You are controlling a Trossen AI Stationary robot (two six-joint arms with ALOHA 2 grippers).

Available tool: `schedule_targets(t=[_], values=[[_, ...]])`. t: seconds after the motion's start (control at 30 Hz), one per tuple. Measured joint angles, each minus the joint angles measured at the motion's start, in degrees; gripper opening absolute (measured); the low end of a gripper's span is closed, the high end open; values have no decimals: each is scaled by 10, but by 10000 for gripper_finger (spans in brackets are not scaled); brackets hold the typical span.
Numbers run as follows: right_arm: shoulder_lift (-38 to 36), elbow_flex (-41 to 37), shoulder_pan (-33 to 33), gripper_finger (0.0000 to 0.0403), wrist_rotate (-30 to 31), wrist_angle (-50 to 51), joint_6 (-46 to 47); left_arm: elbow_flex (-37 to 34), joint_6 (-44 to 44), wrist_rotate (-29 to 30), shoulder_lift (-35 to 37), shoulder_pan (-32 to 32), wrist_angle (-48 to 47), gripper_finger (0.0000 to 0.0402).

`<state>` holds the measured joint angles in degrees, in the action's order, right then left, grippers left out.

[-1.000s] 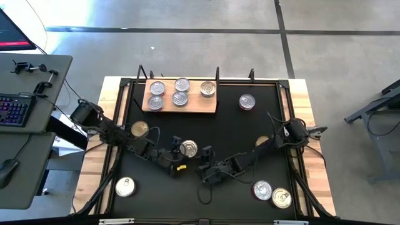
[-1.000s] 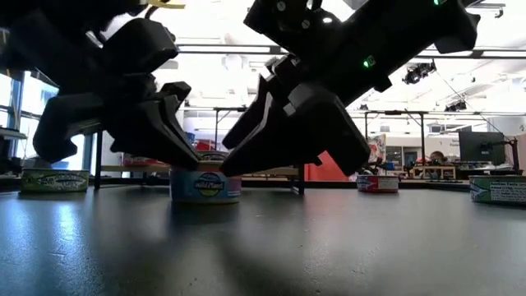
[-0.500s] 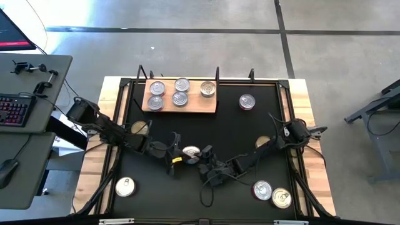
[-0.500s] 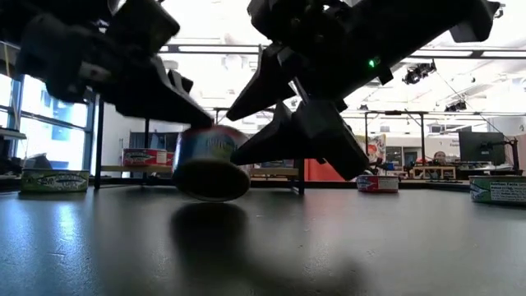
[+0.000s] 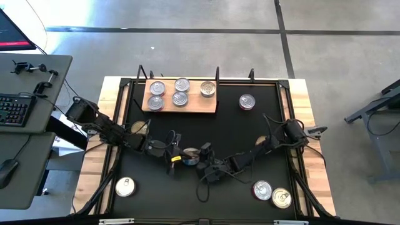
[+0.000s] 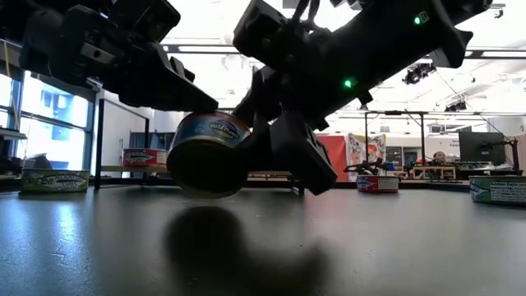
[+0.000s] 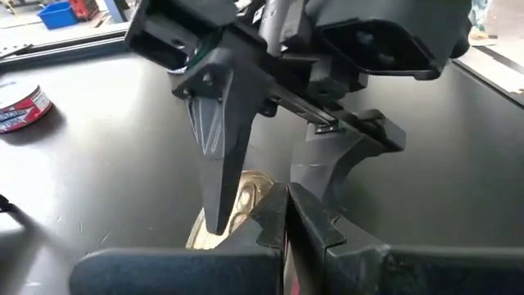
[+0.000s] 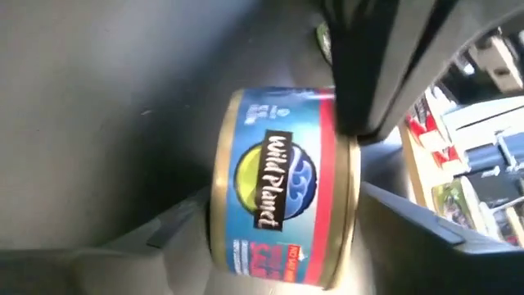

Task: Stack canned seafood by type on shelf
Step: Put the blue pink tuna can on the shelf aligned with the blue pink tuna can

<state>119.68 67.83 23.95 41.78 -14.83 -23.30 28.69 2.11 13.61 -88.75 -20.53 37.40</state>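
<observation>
A blue-labelled can point(image 5: 190, 156) with gold rims hangs tilted above the black mat at the table's middle, between both grippers; it also shows in the low view point(image 6: 205, 152). My left gripper point(image 5: 177, 155) comes from the table's left and is shut on it. My right gripper point(image 5: 205, 153) comes from the right and is shut on it too. The wooden shelf point(image 5: 200, 106) lies at the far edge and bears several silver-lidded cans standing on their bases. My left gripper point(image 7: 286, 217) has its fingertips close together at the can's rim beside the gold lid point(image 7: 241, 205), slanting down from the table's left. One dark finger point(image 8: 368, 74) lies over the red-edged end. The can hangs tilted below, clear of the mat. My right gripper point(image 8: 286, 215) pinches the can between its two fingers, one on each flat end, with the label side point(image 8: 282, 180) facing the wrist camera. It comes slanting down from the table's right. The can point(image 6: 205, 152) is clear of the mat.
Loose cans stand on the mat: one far right point(image 5: 247, 102), one under the left arm point(image 5: 139, 129), one under the right arm point(image 5: 262, 141), one near left point(image 5: 125, 186), two near right point(image 5: 262, 189). A desk with a keyboard point(image 5: 14, 109) stands left of the table.
The can stood flat on the mat between both open grippers. My left gripper took hold of it, raised it clear and tipped it. My right gripper then moved toward the table's left, and its fingers came in around the can.
</observation>
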Motion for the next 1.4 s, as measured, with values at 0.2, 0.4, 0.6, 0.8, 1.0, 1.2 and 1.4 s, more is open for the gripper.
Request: schedule_targets(t=[0.2, 0.4, 0.6, 0.8, 1.0, 1.2, 1.4], values=[[0, 0, -1, 169, -2, 14, 43, 0, 0, 14, 0, 0, 4, 0], [-21, -1, 1, 170, 49, 56, 63, 2, -18, 60, 44, -12, -79, 1], [-62, 73, -12, 170, 125, 249, 116, 1, -117, 189, 143, -46, -290, 1], [-57, 182, -94, 170, 109, 362, 57, 1, -183, 280, 178, -81, -365, 1], [-26, 240, -186, 170, 103, 364, 19, 1, -182, 309, 178, -107, -350, 0], [9, 240, -244, 170, 96, 389, 59, 1, -181, 316, 178, -119, -349, 0], [46, 240, -268, 170, 105, 391, 84, 1, -174, 320, 178, -119, -343, 0]])
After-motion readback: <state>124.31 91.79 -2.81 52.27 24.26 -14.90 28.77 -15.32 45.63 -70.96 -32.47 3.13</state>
